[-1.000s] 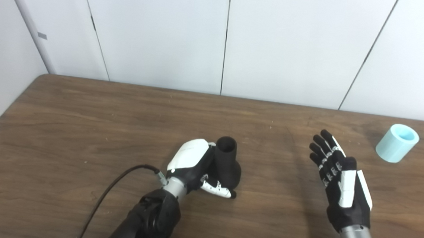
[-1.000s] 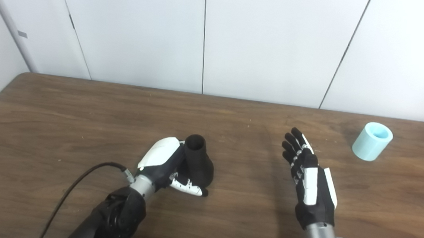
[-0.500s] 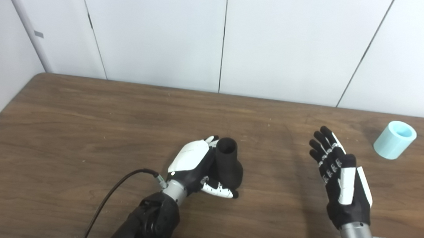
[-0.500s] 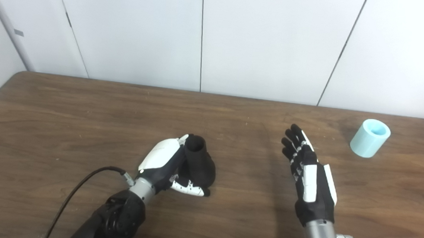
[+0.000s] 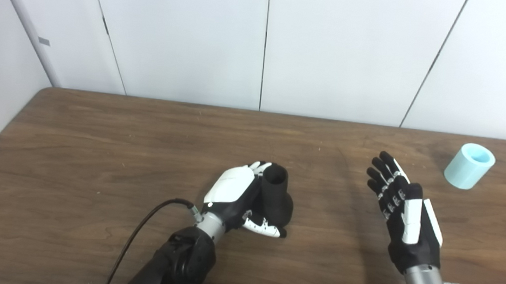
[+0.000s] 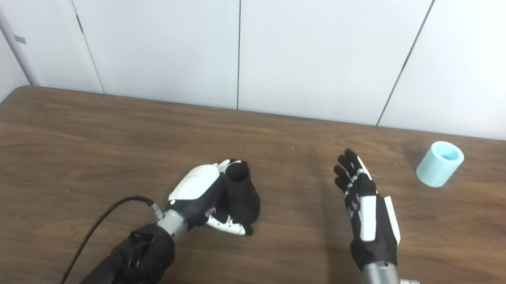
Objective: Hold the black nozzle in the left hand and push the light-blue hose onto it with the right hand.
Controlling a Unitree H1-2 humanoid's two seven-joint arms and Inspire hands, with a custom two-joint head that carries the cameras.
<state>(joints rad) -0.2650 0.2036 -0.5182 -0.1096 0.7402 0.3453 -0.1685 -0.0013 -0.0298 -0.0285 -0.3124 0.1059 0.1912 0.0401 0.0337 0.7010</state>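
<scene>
My left robot hand (image 5: 236, 196) is wrapped around the nozzle (image 5: 276, 195) at lower centre, mouth up. My right robot hand (image 5: 404, 210) is spread and empty, lower right. The hose (image 5: 469, 166) stands apart at the right edge of the surface (image 5: 101, 149). Holding step appears done; next, fetch the hose. No writing legible.

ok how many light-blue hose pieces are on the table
1. The light-blue hose stands near the table's far right edge, beyond the open right hand and untouched. Nothing in view seems to hide another.
</scene>
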